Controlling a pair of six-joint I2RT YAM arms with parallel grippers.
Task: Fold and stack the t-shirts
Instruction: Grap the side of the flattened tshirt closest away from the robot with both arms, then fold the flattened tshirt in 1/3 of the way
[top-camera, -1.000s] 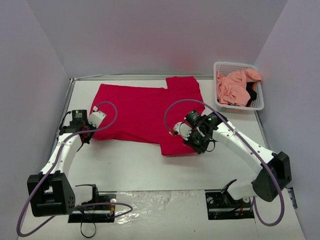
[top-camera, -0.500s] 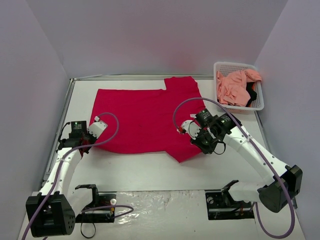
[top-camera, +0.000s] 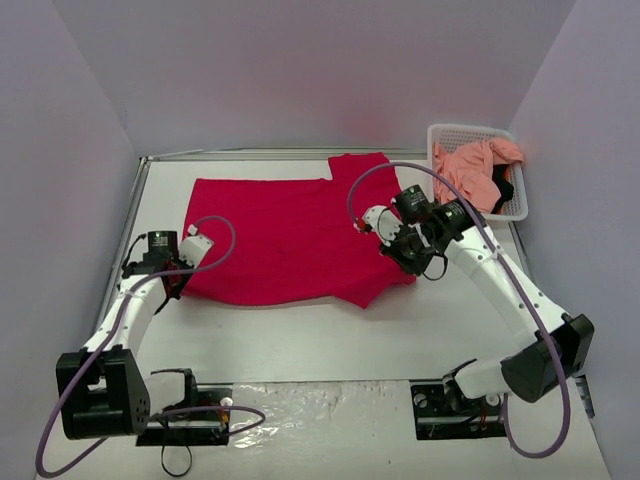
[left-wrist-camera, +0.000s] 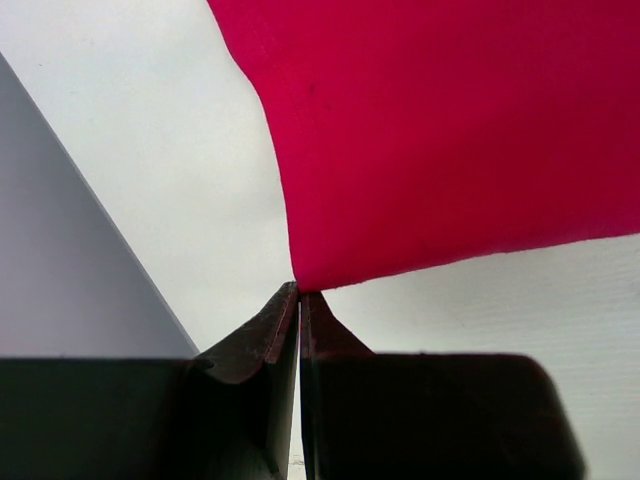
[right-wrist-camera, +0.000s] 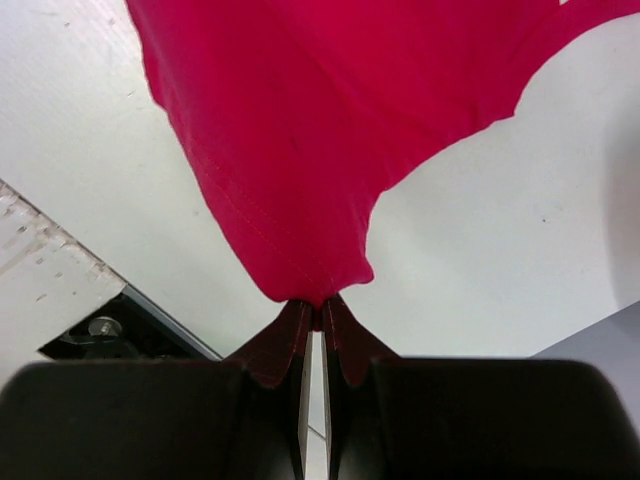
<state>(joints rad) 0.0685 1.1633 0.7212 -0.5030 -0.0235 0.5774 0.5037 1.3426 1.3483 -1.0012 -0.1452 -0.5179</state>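
The crimson red t-shirt lies spread across the back of the white table. My left gripper is shut on its near left corner at the table's left side. My right gripper is shut on a bunched fold of its right side and holds that part raised. The shirt fills the top of both wrist views. The salmon pink t-shirt sits crumpled in the basket with a bit of black garment.
The white lattice basket stands at the back right corner. A metal rail runs along the table's left edge. Grey walls close in the sides and back. The arm bases sit at the near edge.
My right gripper has moved back and to the right with the shirt's right side, pulling the cloth flatter. My left gripper has shifted slightly nearer, keeping hold of the left corner.
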